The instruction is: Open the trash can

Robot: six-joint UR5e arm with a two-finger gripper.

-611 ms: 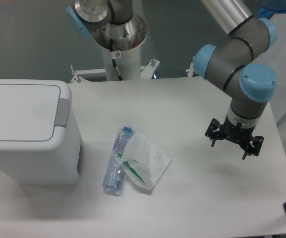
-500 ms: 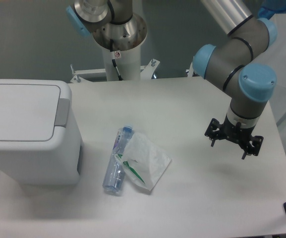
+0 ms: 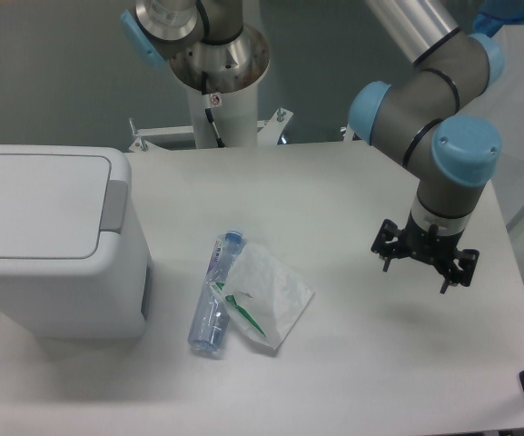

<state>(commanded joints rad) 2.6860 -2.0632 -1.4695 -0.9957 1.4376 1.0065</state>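
The gripper (image 3: pixel 422 268) is hanging over the right part of the table (image 3: pixel 352 200) with its two fingers spread apart and nothing between them, its fingertips pointing down and clear of the tabletop. Compared with the frame a little over half a second ago, it is sitting slightly further to the left in the picture, and the grey-and-blue wrist joints (image 3: pixel 452 159) above it are shifted the same small way. Nothing else on the table is differing from that earlier frame.

Out to the gripper's left in the picture, well apart from it, a crumpled clear plastic bag (image 3: pixel 266 295) with a green mark on it is lying flat. Just beyond the bag and touching its far edge, a clear plastic bottle (image 3: pixel 214 295) with a blue cap is lying on its side; its label is too small to read.

Further out still, at the far left side of the table from the gripper, the trash can (image 3: pixel 53 263) is standing upright with its flat white lid (image 3: pixel 34 204) down and its grey push tab (image 3: pixel 114 207) on the side facing the gripper. The gripper is nowhere near it.

Behind the table, up and to the left of the gripper, the robot's white base column (image 3: pixel 216 100) is carrying a small sticker with a red mark, which cannot be read.
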